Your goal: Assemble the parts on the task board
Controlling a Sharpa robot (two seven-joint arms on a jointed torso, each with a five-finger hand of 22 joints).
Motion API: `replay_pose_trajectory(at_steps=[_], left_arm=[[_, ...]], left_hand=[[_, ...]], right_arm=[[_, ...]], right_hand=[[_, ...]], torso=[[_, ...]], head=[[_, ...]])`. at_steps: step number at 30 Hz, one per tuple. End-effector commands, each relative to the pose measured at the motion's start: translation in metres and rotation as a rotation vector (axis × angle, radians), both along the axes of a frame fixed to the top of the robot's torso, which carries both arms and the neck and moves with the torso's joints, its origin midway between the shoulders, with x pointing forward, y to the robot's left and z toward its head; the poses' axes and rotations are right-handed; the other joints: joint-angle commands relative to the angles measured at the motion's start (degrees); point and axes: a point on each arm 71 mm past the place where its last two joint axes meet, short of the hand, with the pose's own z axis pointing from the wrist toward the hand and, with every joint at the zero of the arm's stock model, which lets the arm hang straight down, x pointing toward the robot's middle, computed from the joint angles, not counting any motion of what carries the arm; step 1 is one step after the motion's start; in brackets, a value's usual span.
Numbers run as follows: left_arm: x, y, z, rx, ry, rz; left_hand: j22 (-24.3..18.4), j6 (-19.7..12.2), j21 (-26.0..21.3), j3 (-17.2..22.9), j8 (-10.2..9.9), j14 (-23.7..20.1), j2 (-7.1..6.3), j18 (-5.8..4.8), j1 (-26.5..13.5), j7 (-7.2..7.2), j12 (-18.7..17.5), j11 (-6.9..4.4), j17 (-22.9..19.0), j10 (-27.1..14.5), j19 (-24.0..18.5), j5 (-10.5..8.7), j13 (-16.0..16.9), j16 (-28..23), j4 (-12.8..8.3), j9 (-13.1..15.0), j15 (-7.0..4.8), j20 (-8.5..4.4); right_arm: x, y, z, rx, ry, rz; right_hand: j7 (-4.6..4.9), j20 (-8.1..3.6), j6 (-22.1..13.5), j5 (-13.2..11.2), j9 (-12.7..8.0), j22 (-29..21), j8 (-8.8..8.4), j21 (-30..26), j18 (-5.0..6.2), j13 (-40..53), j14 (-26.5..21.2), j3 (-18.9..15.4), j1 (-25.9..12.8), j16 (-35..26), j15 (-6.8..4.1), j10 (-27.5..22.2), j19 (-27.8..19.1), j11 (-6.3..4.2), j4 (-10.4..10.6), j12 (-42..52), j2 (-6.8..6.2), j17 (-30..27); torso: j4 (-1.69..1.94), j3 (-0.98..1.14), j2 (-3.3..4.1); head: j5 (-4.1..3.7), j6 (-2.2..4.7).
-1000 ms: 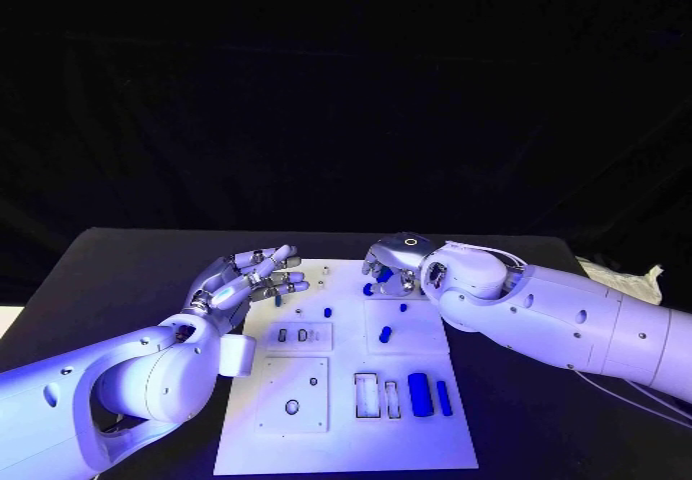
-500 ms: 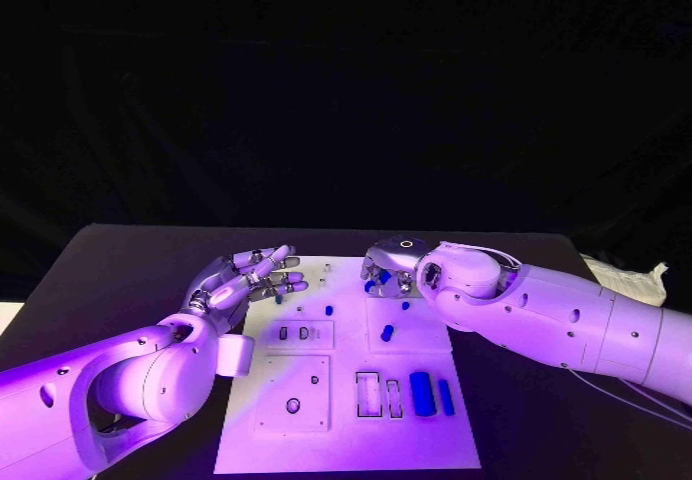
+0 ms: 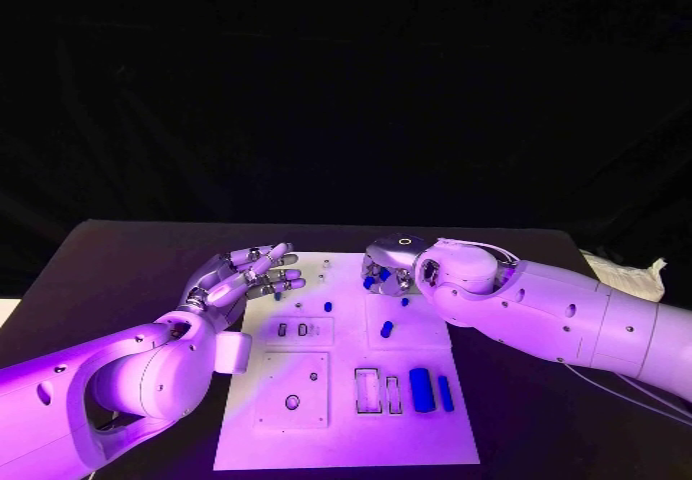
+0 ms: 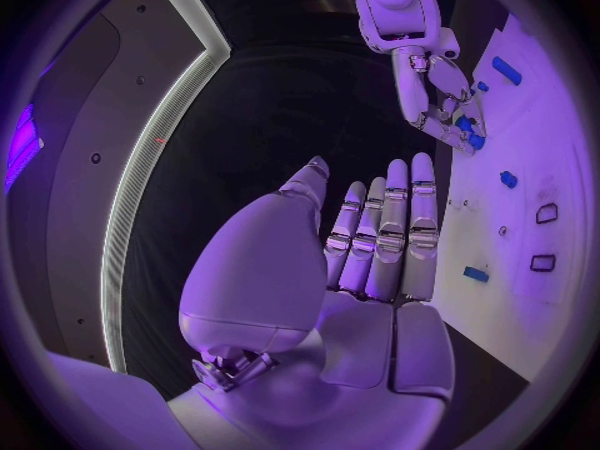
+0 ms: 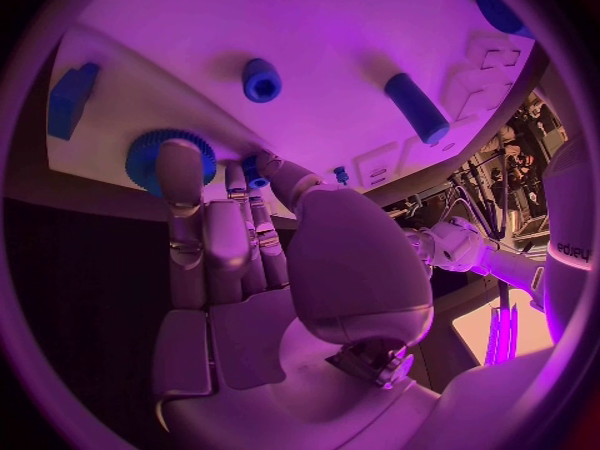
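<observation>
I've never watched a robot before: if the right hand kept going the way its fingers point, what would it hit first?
Probably the round blue toothed gear at the edge of the white task board: the right hand has a fingertip at or on it already, though actual contact is unclear.

My arms [image 3: 562,310]: smooth glossy plastic shells. My hands [image 3: 238,280]: silvery metal-look segments. Task board [image 3: 346,440]: flat, matt, smooth plate. Parts [image 3: 420,391]: smooth blue plastic. Table [image 3: 130,260]: black, matt surface.
</observation>
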Motion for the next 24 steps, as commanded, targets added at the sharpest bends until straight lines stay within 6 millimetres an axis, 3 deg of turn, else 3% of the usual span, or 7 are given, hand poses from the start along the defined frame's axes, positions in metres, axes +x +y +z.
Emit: replay_pose_trajectory(at_steps=[1, 4, 7, 24], left_arm=[[0.000, -0.002, 0.002, -0.015, -0.008, -0.023], [-0.001, -0.002, 0.002, -0.015, -0.007, -0.023], [0.000, -0.001, 0.002, -0.015, -0.007, -0.023], [0.000, 0.000, 0.002, -0.014, -0.006, -0.022]], left_hand=[[-0.1, 0.4, -0.3, 0.1, -0.3, 0.3, 0.28, 0.61, 0.2, -0.09, -0.3, 0.02, 0.1, 0.3, 0.4, -0.18, -0.1, -0.1, -0.3, -0.1, 0.10, 0.11], [-0.1, 0.4, -0.4, 0.1, -0.3, 0.4, 0.35, 0.61, 0.2, -0.08, -0.3, 0.03, 0.1, 0.3, 0.4, -0.17, -0.1, -0.2, -0.4, -0.1, 0.09, 0.11], [-0.1, 0.4, -0.4, 0.2, -0.3, 0.4, 0.41, 0.61, 0.3, -0.08, -0.3, 0.03, 0.1, 0.3, 0.5, -0.17, -0.1, -0.2, -0.5, -0.1, 0.09, 0.10], [-0.3, 0.4, -0.6, 0.4, -0.5, 0.4, 0.65, 0.59, 0.5, -0.08, -0.5, 0.04, 0.3, 0.3, 0.5, -0.16, -0.1, -0.5, -1.1, -0.1, 0.11, 0.09]], right_arm=[[0.000, 0.002, 0.003, 0.030, -0.041, 0.009], [-0.002, 0.004, 0.008, 0.070, -0.087, 0.015], [-0.003, 0.007, 0.016, 0.131, -0.134, 0.017], [0.004, 0.024, 0.027, 0.250, -0.186, -0.025]], right_hand=[[-0.20, -0.01, 1.3, -0.6, 0.6, 4.3, 0.75, 3.3, -0.99, 0.2, 2.6, 1.3, 1.5, 0.6, -0.50, 1.1, 1.3, -0.37, -0.2, 0.4, 1.02, 0.5], [-0.35, -0.06, 2.1, -2.8, 0.9, 7.1, 0.97, 5.7, -1.35, 0.2, 2.5, 2.9, 2.6, 1.3, -0.75, 2.2, 1.8, -0.61, -0.5, 0.3, 1.95, 1.0], [-0.33, -0.08, 2.4, -3.3, 1.1, 8.1, 1.03, 6.5, -1.47, 0.2, 2.5, 3.5, 2.8, 1.6, -0.77, 2.6, 1.9, -0.77, -0.6, 0.3, 2.16, 1.3], [-0.46, 0.10, 2.7, -3.4, 1.7, 9.9, 0.78, 8.5, -1.59, 0.0, 2.1, 3.0, 0.7, 2.3, -0.83, 2.9, 1.3, -0.77, 1.0, -0.3, 0.82, 1.5]], torso=[[0.04, -0.04, 0.10], [0.06, -0.06, 0.15], [0.12, -0.05, 0.22], [0.25, -0.27, 0.51]], head=[[-0.01, 0.04], [0.07, 0.07], [0.16, 0.47], [0.58, 0.85]])
